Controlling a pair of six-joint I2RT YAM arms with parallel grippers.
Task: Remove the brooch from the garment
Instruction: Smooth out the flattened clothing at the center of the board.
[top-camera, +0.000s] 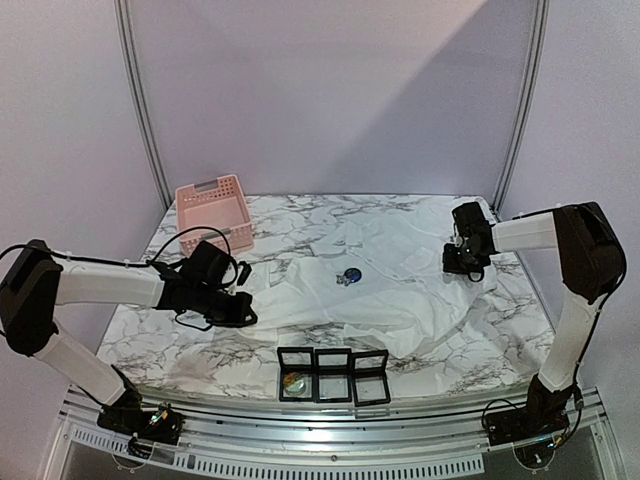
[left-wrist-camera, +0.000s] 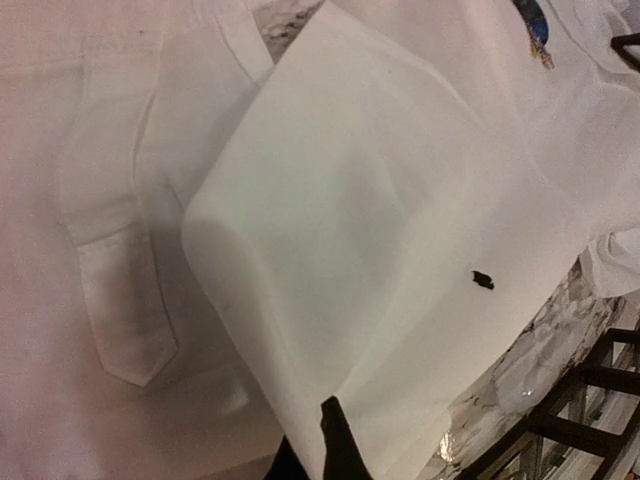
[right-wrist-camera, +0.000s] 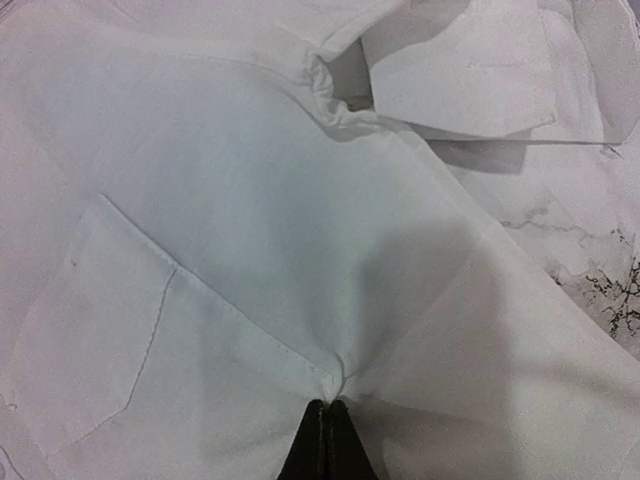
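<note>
The right claw (right-wrist-camera: 325, 410) is squeezing shut on a pinch of the big white wrinkled cloth shirt (right-wrist-camera: 300, 200), and the cloth is bunching up right at its tips. A flat shirt pocket (right-wrist-camera: 100, 330) is lying just to the side of that pinch. The small blue round brooch (top-camera: 348, 277) is sitting on the middle of the shirt, well apart from this claw, between the two arms.

The left claw (top-camera: 238, 308) is resting at the shirt's left edge, also well apart from the brooch. Only one dark finger (left-wrist-camera: 338, 450) is showing at the edge of a folded flap of cloth, but this claw is closed.

The shirt is spreading over the white marble tabletop (top-camera: 180, 345) with grey veins. A pink plastic basket (top-camera: 210, 186) is standing behind the left arm. Three black square boxes (top-camera: 332, 352) are sitting in a row near the front edge.
</note>
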